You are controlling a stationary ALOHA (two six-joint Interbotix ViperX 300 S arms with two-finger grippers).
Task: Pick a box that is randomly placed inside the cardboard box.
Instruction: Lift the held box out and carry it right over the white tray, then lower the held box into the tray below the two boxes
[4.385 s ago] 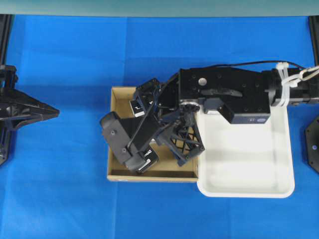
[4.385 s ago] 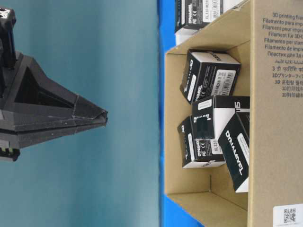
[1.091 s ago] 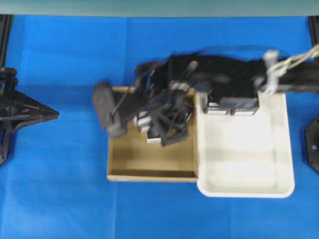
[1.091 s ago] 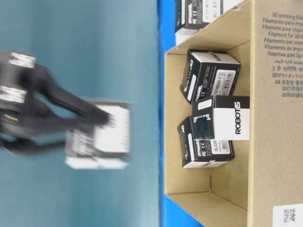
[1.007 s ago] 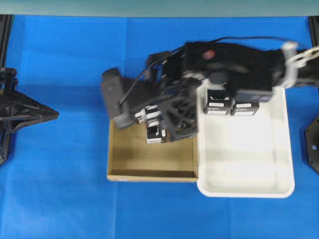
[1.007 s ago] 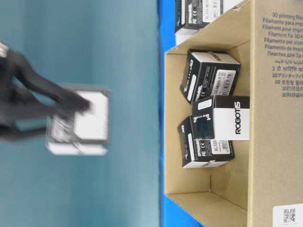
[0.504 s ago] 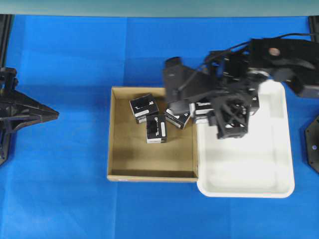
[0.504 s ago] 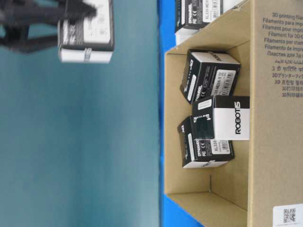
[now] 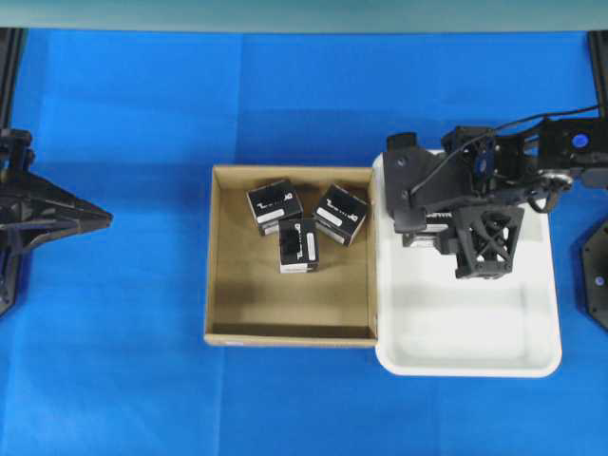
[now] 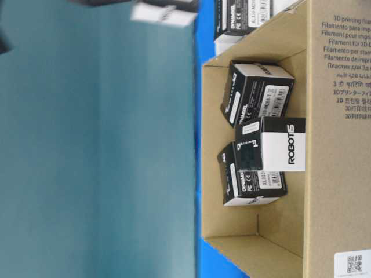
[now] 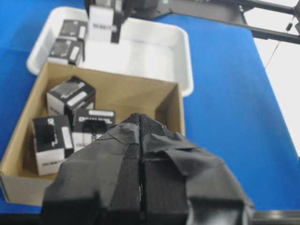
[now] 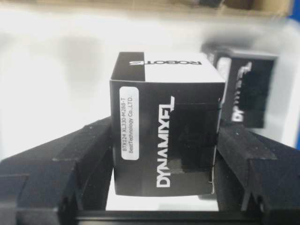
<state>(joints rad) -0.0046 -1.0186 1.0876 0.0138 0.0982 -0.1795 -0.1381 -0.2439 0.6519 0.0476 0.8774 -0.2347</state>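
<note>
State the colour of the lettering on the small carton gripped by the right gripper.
White on the black carton, clearest in the right wrist view.

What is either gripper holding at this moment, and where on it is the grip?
The right gripper holds one box, clamped by its two opposite side faces, above the white tray. The left gripper is shut and holds nothing.

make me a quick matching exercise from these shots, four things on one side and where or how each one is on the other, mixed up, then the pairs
Things:
1. right gripper
2. left gripper
3. cardboard box
4. white tray

States:
A. jaws together, holding nothing
B. holds three black cartons
C. clamps a black carton over the tray
D. two black cartons sit at one end

Pairs: 1-C, 2-A, 3-B, 4-D
</note>
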